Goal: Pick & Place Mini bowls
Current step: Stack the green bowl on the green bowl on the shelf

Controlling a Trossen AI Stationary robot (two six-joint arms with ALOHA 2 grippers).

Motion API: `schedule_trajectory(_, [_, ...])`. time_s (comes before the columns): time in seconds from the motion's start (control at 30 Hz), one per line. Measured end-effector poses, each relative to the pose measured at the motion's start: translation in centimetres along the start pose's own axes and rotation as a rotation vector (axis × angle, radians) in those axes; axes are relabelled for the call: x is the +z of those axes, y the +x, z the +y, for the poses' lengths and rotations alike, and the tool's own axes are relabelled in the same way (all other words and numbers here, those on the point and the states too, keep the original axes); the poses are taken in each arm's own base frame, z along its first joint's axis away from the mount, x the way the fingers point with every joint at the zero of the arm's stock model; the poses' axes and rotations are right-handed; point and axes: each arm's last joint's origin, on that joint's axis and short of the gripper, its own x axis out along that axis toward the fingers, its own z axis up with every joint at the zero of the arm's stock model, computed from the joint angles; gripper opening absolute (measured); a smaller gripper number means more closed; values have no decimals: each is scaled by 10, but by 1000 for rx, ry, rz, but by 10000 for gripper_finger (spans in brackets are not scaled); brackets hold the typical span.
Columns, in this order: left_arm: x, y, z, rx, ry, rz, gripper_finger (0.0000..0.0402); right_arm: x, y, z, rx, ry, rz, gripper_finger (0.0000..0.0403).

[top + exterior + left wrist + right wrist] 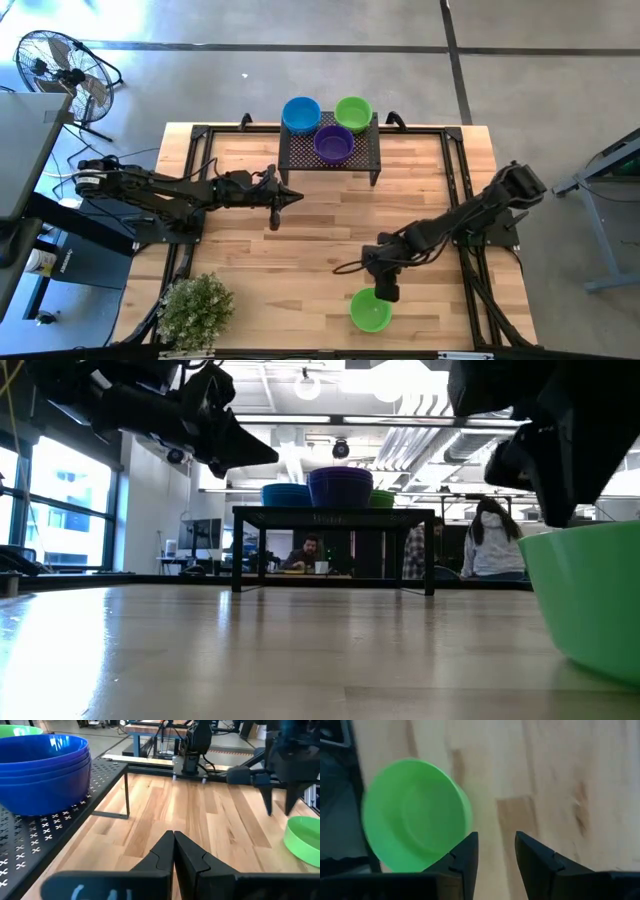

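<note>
Green bowl (590, 605) sits closest in the low view, upright on the table (300, 240) at its near edge, right of centre. Right gripper (495, 851) hangs just above it, at the rim on the side toward the rack. Its fingers stand apart with nothing between them, and in the right wrist view the bowl lies clear beside them. I judge this as the grasp step: the bowl looks ready to be picked up, and the arm needs to come down so the fingertips straddle the rim.

Left gripper (173, 851) hovers over the middle of the table, in front of the rack (330, 152), fingers pressed together and holding nothing.

On the rack at the far side rest three stacks: blue bowls (301, 114), purple bowls (334, 144) and green bowls (353, 112), touching one another. The next pick probably calls for the right arm to close on the rim of the single green bowl and lift it off the table.
</note>
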Motion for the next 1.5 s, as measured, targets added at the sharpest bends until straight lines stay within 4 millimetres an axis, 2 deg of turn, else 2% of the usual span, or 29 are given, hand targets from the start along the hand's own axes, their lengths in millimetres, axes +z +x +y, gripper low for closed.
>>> schedule_trajectory(0.33, [-2, 0, -3, -12, 4, 24, 3, 5, 18, 8, 37, 31, -29, 117])
schedule_trajectory(0.57, [-3, -1, -7, -22, 13, 23, 3, 4, 40, 10, 58, 50, 29, 115])
schedule_trajectory(0.7, [-3, 0, -7, -20, 10, 23, 3, 0, 51, 4, 11, 60, 93, 87])
schedule_trajectory(0.9, [-3, 0, -7, -21, 7, 22, 3, -2, 56, 2, -1, 71, 127, 9])
schedule_trajectory(1.0, [-3, 0, -7, -21, 7, 23, 3, 0, 49, -3, -16, 116, 127, 11])
schedule_trajectory(1.13, [-3, 0, -7, -21, 7, 23, 3, 2, 29, -21, -121, 244, 133, 6])
schedule_trajectory(1.33, [-4, -1, -7, -21, 8, 38, 3, 3, -13, -72, -401, 475, 115, 5])
schedule_trajectory(1.43, [-5, -1, -7, -20, 8, 50, 3, -1, -25, -97, -422, 555, 72, 3])
schedule_trajectory(1.5, [-5, -1, -7, -20, 8, 51, 3, -7, -26, -115, -410, 589, 50, 4])
